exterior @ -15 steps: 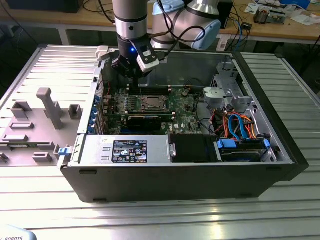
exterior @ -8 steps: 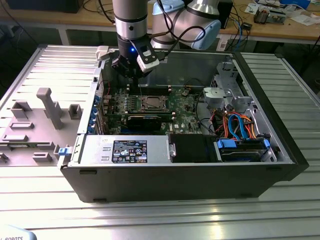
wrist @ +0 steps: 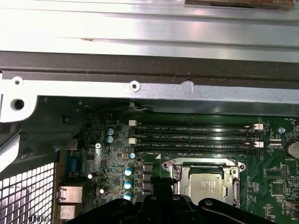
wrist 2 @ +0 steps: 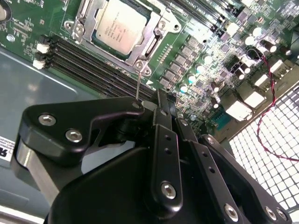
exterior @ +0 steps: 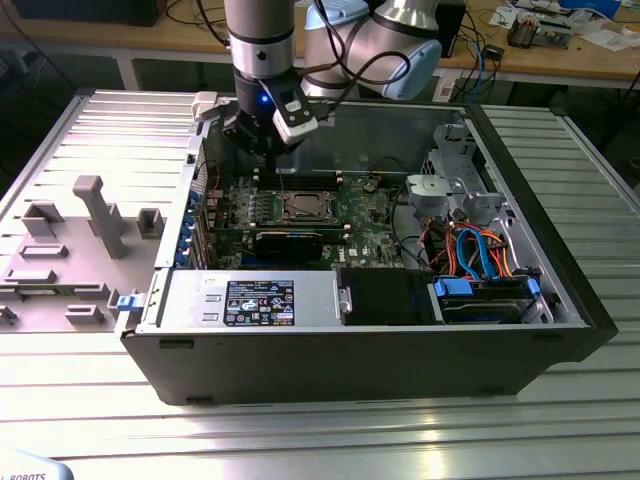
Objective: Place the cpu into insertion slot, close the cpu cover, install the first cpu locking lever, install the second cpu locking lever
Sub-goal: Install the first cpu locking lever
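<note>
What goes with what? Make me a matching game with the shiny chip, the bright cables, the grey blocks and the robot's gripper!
Things:
1. cpu
2. cables
3. grey blocks
4. gripper

Places or colours:
A. blue and orange
B. outside the case, at the exterior view's left
C. lying inside the frame of the cpu cover
D. up above the green board

Pairs: 1-C, 2-A, 3-B, 4-D.

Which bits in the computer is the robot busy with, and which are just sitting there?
Part of the job:
cpu
cpu cover
thin metal lever
gripper

Just lying about:
memory slots
black expansion card
blue and orange cables
grey blocks
</note>
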